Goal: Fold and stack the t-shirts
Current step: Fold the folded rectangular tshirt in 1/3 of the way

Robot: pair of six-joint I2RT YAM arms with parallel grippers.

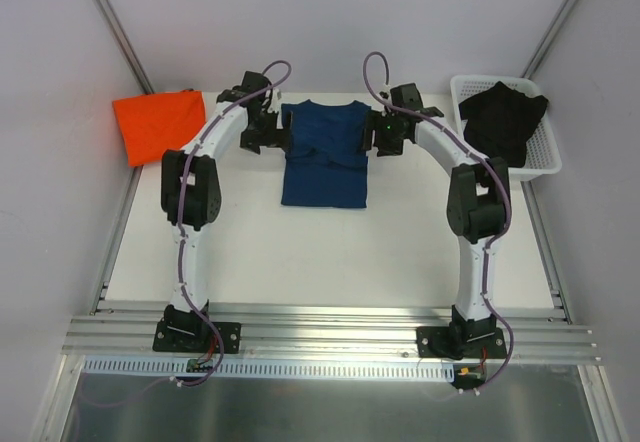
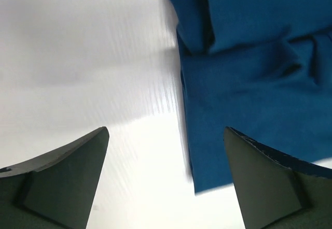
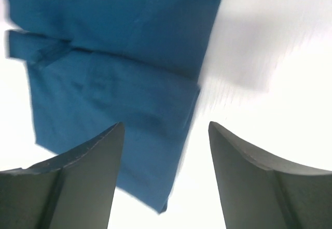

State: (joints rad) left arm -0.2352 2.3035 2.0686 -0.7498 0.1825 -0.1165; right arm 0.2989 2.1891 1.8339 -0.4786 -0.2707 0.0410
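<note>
Bright, even light; both wrist views are smeared, the blue t-shirt (image 2: 249, 84) blurred at its edges, the white table (image 2: 78, 58) glaring.

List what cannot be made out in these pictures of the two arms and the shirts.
- Blue t-shirt: any chest print, top view, hidden by its own folds.
- Its edges, both wrist views: motion-blurred, cut by the frame.
- Black cloth in white basket: garment type, top view, crumpled.
- Orange t-shirt: sleeves, top view, folded out of sight.

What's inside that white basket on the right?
A crumpled black garment fills most of the basket. Anything beneath it is covered and cannot be seen.
</note>
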